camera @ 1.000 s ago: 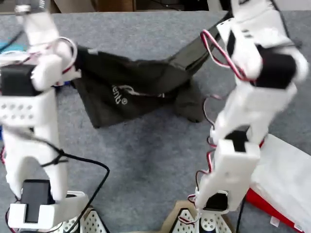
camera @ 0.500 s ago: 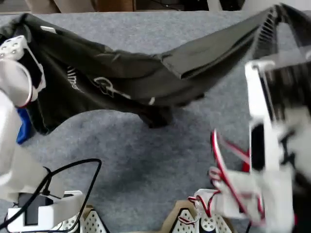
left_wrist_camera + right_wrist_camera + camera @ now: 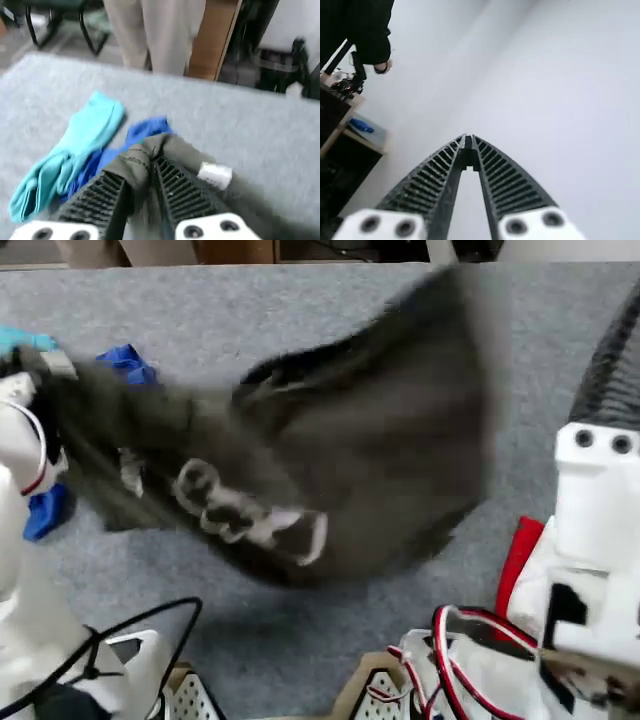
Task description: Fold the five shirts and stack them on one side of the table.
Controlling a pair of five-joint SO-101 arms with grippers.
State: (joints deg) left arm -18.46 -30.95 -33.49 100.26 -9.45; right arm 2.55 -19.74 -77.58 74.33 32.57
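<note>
While left end effector (image 3: 145,169) pinches shirt (image 3: 380,460) | right end effector (image 3: 468,141) upturned

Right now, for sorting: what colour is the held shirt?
The shirt is dark grey; high view.

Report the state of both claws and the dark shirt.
Left claw shut on dark shirt. Right claw shut, empty. Blue shirt, teal shirt beside left claw.

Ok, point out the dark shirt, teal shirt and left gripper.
dark shirt (image 3: 390,430): high view, middle of the cloth.
teal shirt (image 3: 87,132): left wrist view, its middle.
left gripper (image 3: 150,161): left wrist view, between fingertips pinching dark cloth.
</note>
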